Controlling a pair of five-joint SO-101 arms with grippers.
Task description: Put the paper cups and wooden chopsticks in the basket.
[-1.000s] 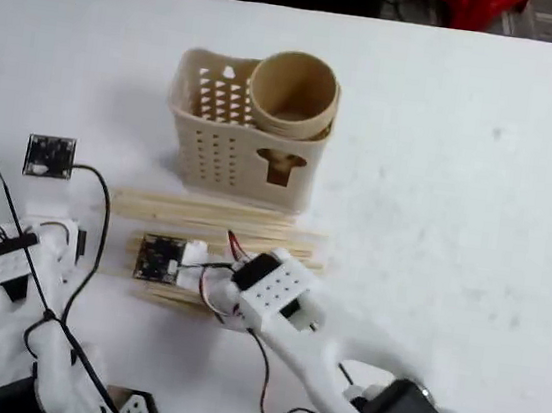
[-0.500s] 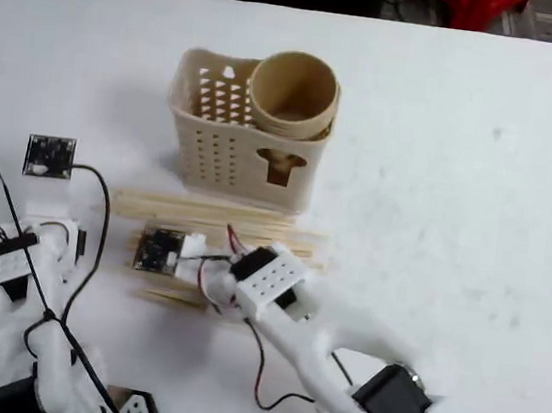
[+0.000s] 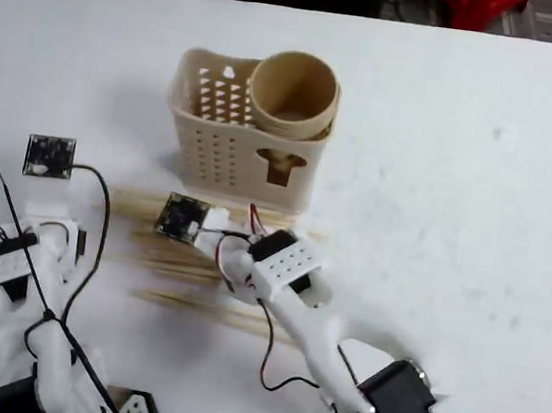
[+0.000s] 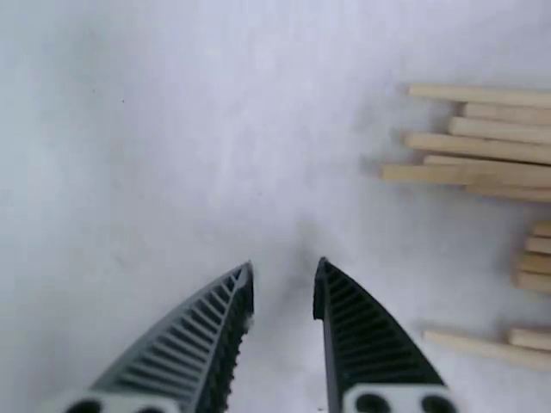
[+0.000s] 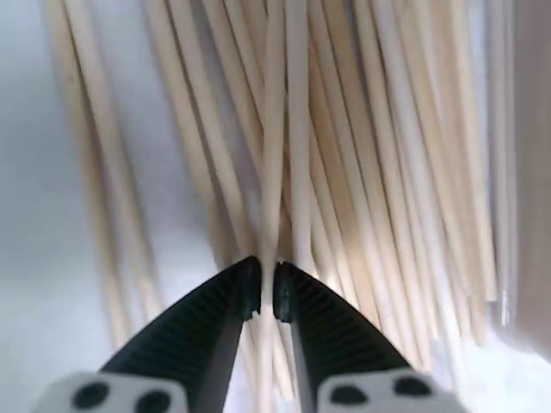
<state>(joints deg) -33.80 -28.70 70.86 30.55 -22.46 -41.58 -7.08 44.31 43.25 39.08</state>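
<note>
- Your right jaws are clenched on one stick, low in the chopsticks [image 3: 136, 201].
- The chopsticks lie flat on the bench [image 3: 459, 189], just in front of the basket [image 3: 213, 148].
- A cup [image 3: 293, 90] sits upright inside the basket.
- Your left jaws are released, hanging over bare bench near the stick ends.

The right arm [image 3: 315, 337] stretches forward from the near side, its wrist [image 3: 284, 266] turned downward. The right gripper [image 5: 265, 297] has its jaws drawn to a thin slit, apparently pinching one wooden chopstick [image 5: 274, 189], though the contact is hard to make out. The left arm [image 3: 14, 285] sits folded at the near left. The left gripper [image 4: 282, 280] points down with its jaws slightly parted.
</note>
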